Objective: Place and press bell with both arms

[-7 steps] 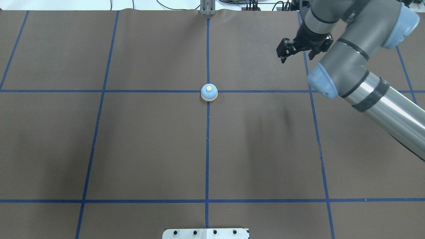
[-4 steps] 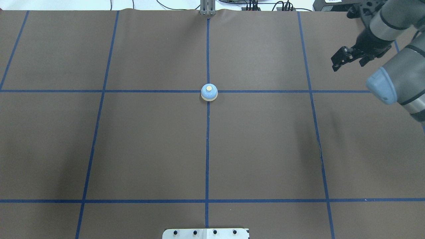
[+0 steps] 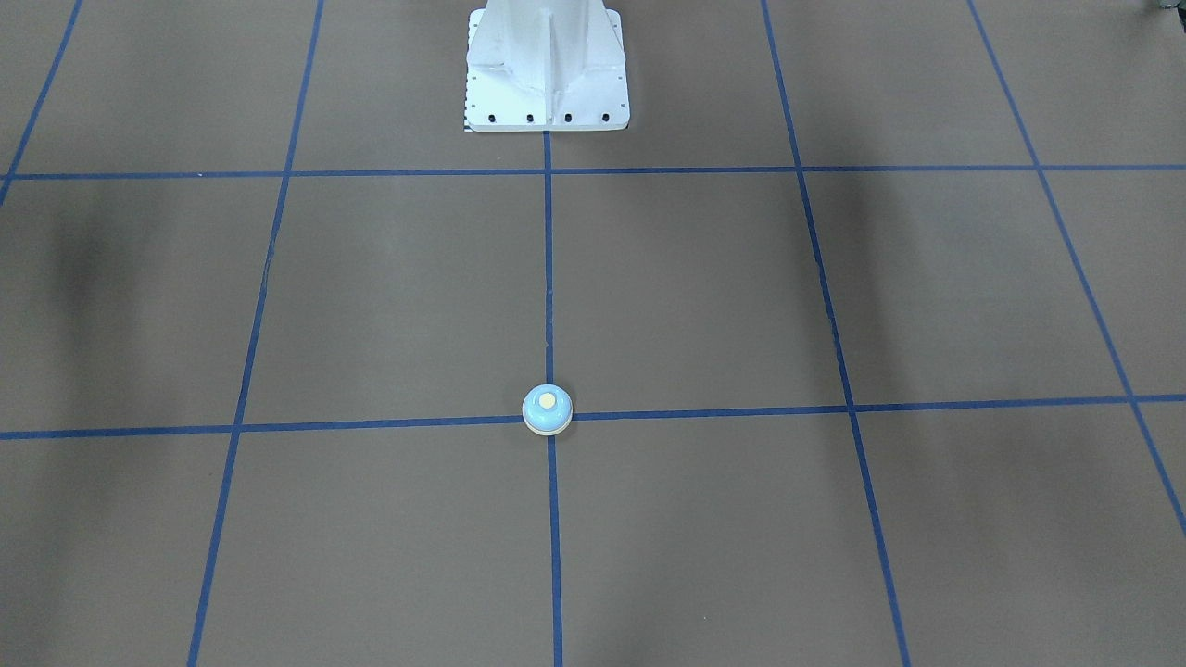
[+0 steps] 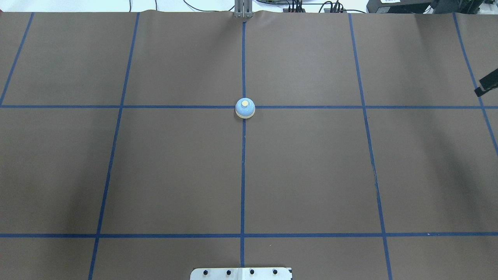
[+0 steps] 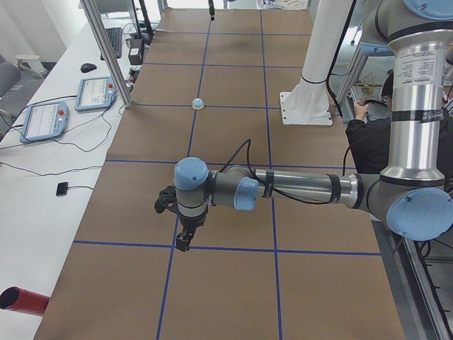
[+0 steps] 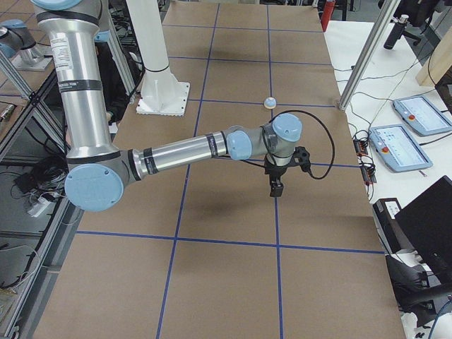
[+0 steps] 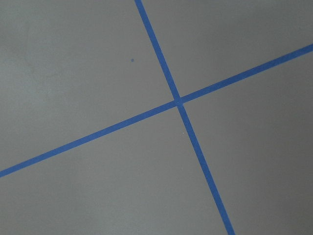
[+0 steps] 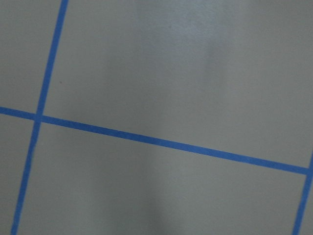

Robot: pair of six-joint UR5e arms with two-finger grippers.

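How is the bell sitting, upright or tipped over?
Upright: the bell sits flat on its cream base, button facing up.

Brown gridded table (image 3: pixel 371 296) — bell (image 3: pixel 547 409) and white pedestal (image 3: pixel 547 83).

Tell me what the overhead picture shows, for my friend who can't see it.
A small light-blue bell with a cream button sits where two blue tape lines cross on a brown table. A black tip of the right gripper pokes in at the right edge, and a white base plate shows at the bottom.

lt-blue bell (image 4: pixel 245 107), maybe cream btn (image 4: pixel 244 103), blue-grid brown mat (image 4: pixel 175 167)
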